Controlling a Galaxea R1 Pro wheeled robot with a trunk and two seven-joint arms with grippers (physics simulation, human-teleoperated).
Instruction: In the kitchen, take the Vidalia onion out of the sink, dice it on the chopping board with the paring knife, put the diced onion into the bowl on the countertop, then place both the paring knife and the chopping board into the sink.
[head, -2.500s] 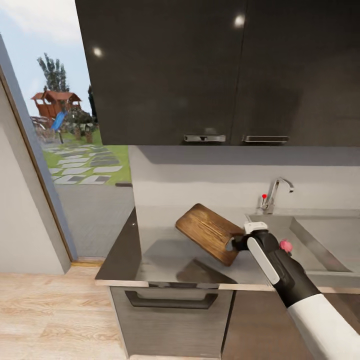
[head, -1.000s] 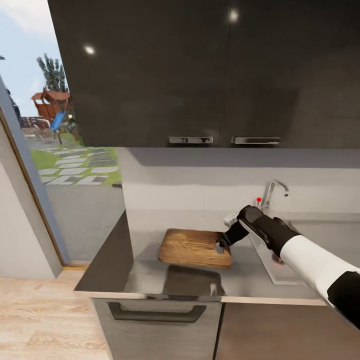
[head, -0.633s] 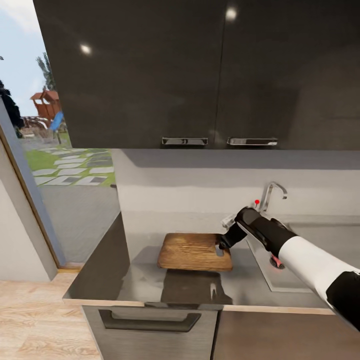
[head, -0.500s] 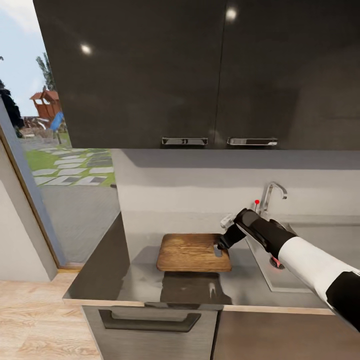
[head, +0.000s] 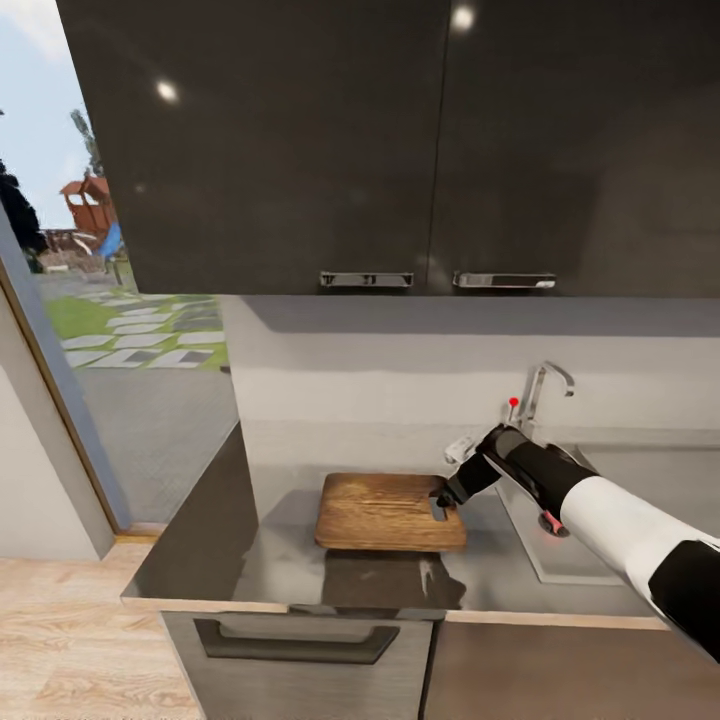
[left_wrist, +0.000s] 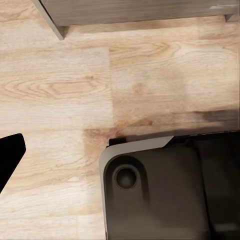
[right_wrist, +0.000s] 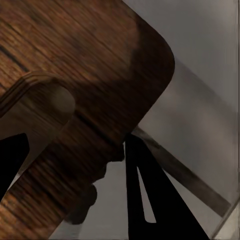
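Note:
The dark brown chopping board (head: 385, 510) lies flat, low over the grey countertop (head: 215, 545), left of the sink (head: 650, 470). My right gripper (head: 445, 494) is shut on the board's slot-handle end. In the right wrist view the chopping board (right_wrist: 75, 65) runs between the two black fingers (right_wrist: 145, 200), with the countertop (right_wrist: 200, 75) beyond its rounded corner. A single black fingertip of the left gripper (left_wrist: 9, 160) shows over the wood floor. The onion shows pink in the sink; the paring knife and the bowl are out of view.
A chrome tap (head: 545, 388) with a red knob (head: 513, 402) stands behind the sink. Glossy dark wall cabinets (head: 400, 140) hang above the counter. A glass door (head: 60, 300) to a garden is at the left. The robot's dark base (left_wrist: 160, 195) sits on the floor.
The board went from tilted up in the air to flat and low over the counter, still in my right gripper. The head camera has moved closer and rightwards along the counter.

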